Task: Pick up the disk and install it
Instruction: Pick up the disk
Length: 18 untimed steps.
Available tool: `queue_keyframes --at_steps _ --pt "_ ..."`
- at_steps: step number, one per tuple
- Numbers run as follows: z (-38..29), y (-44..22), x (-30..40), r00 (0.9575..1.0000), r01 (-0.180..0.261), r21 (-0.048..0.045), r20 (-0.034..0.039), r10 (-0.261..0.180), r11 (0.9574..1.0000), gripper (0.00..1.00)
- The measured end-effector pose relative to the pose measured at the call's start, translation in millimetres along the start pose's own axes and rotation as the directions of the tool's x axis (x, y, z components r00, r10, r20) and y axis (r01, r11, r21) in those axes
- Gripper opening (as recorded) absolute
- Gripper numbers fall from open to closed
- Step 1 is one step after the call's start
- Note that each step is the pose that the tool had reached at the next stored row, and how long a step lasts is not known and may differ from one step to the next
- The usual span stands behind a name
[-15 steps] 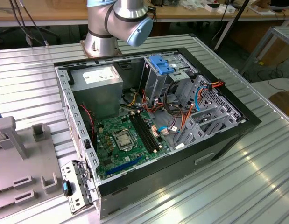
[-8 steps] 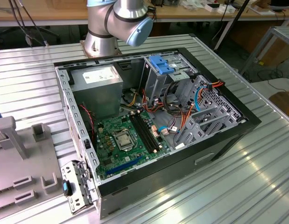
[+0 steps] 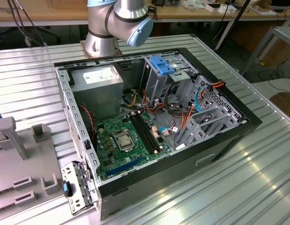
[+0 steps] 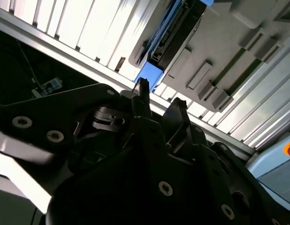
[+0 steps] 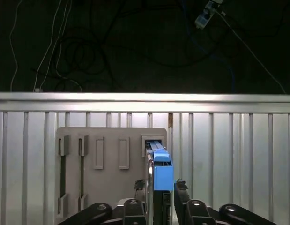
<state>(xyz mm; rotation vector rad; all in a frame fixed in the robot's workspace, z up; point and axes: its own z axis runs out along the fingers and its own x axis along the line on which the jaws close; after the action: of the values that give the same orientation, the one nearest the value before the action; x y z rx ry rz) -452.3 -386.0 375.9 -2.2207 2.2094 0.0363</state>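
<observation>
**Item:** disk (image 5: 162,169). A flat dark grey hard drive in a bright blue plastic carrier. In the first wrist view it is seen edge-on, with the blue rail uppermost, a thin silver edge along one side and the dark body below. Any print on it is too small to tell.

**Seat:** it stands on edge in an end slot of a pale grey plastic fixture plate (image 5: 109,187) with rows of rectangular sockets.

**Position:** below the fingertips (image 5: 181,191) of the black two-fingered claw (image 5: 161,188).

**Claw state:** jaws apart, both fingertips still above the disk. In the second wrist view the carrier's blue end lies just past the fingertips, and the disk runs away from the claw along the plate.

**Under claw and plate:** ribbed aluminium table (image 5: 229,154). Ahead of the claw, past the table's edge, is a dark floor with loose cables (image 5: 88,51).

**Exterior view:**
- The grey plate lies on the table at the exterior view's left.
- To the plate's right on the table is an open black desktop computer case (image 3: 219,154).
- Inside the case:
  - a green motherboard (image 3: 121,140);
  - a grey power supply box (image 3: 100,91) with a white label (image 3: 99,75), print too small to read;
  - a ridged light-blue latch plate (image 3: 161,64) on the silver drive cage.
- The arm's silver and light-blue joint (image 3: 119,21) rises behind the case.
</observation>
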Motion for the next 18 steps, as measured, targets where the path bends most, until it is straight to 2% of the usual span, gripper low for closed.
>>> queue_keyframes --at_steps 1,4,5,6,12,18 --pt "0.9 0.0 0.1 1.0 0.002 0.0003 -0.0001 -0.002 1.0 0.42" --pt "4.6 -0.1 0.2 0.9998 0.02 0.0022 -0.0004 -0.02 0.9998 0.6" --pt "5.4 -0.1 0.3 0.9997 0.024 0.0027 -0.0004 -0.024 0.9997 0.6" --pt "6.5 -0.1 0.3 0.9995 0.031 0.0035 -0.0006 -0.031 0.9995 0.66" --pt "12.4 -0.1 0.4 0.9974 0.072 0.0084 -0.0013 -0.072 0.9973 0.66" --pt "24.1 -0.2 0.6 0.9982 0.061 0.011 -0.0013 -0.061 0.9981 0.66"
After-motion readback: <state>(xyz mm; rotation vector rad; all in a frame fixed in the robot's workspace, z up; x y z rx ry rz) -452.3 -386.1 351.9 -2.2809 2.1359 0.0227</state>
